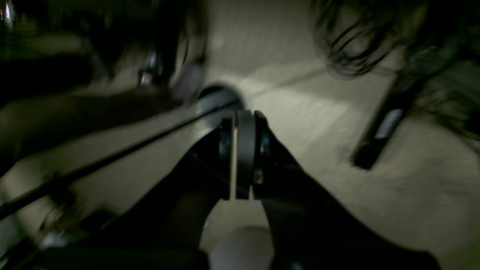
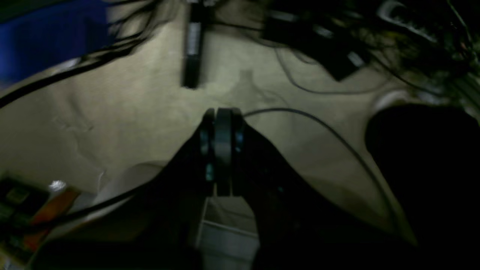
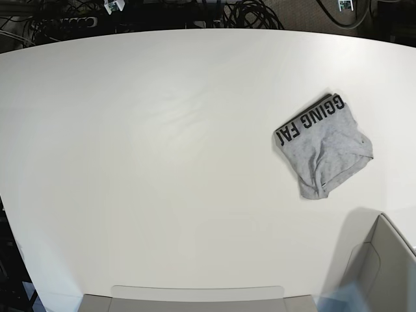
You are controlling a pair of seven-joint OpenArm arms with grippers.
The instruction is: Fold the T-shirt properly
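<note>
The T-shirt (image 3: 323, 146) lies on the white table (image 3: 162, 130) at the right of the base view. It is a compact heather-grey bundle with black block letters along its upper-left edge. The tips of both grippers just show at the top edge of the base view. In the left wrist view my left gripper (image 1: 243, 116) has its jaws together with nothing between them. It hangs over a dim beige surface, away from the shirt. My right gripper (image 2: 221, 112) is likewise shut and empty in the right wrist view. No shirt shows in either wrist view.
Grey box walls (image 3: 383, 260) rise at the table's lower right, and another grey edge (image 3: 195, 296) runs along the front. Cables (image 3: 240, 13) lie past the far edge. The wrist views are dark and blurred, showing cable tangles (image 1: 348, 41), a black bar (image 2: 193, 48) and a blue shape (image 2: 48, 37).
</note>
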